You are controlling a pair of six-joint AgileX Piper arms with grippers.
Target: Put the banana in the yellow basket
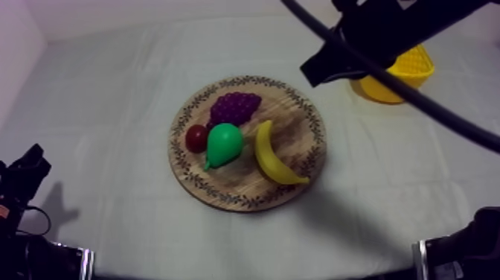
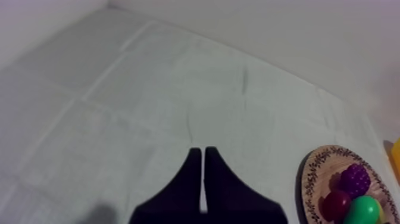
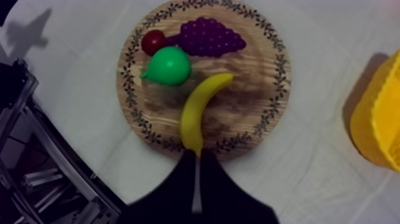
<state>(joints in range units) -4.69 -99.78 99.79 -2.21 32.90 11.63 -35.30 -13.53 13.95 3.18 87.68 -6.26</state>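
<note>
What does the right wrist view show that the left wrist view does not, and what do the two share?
Right wrist view: the banana at full length on the wooden board, my right end effector shut, its tip high above the table, and a broad part of the yellow basket. Left wrist view: my left end effector shut as a wedge over bare cloth, apart from the board. Both: the board's patterned rim, the grapes, the small red fruit and the pear.

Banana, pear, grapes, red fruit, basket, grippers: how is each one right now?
banana: lying on wooden board, not gripped
pear: on board
bunch of grapes: on board
small red fruit: on board
yellow basket: upright on cloth
left gripper: shut, empty
right gripper: shut, empty, high above table
</note>
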